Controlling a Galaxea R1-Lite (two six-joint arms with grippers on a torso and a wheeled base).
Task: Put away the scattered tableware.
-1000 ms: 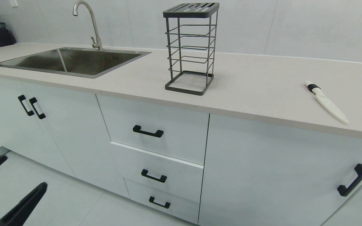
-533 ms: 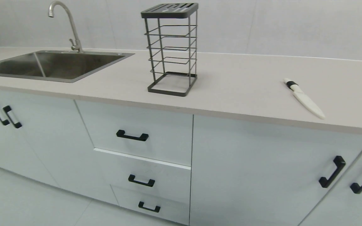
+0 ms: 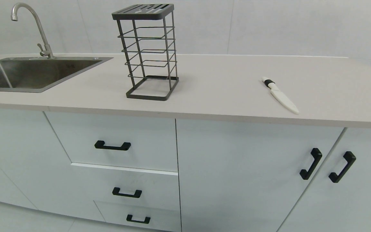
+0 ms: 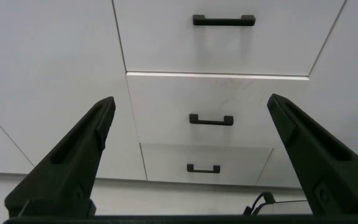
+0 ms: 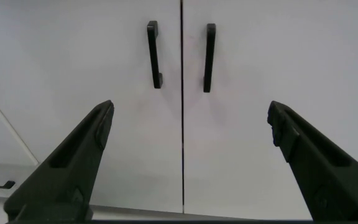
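Wire rack (image 3: 148,51) stands on the countertop (image 3: 224,87), sink (image 3: 40,69) at its nine o'clock. The white, black-banded knife (image 3: 280,95) lies flat at the rack's three o'clock, well apart. The left gripper (image 4: 191,102) gapes wide facing drawers (image 4: 211,119), and the right gripper (image 5: 190,109) gapes wide too.

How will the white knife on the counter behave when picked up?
The slim white knife with the black band lies flat on the smooth beige countertop, so it will probably slide or spin under a nudge rather than roll. It looks stiff and light. Its low profile likely leaves the jaws little to catch.
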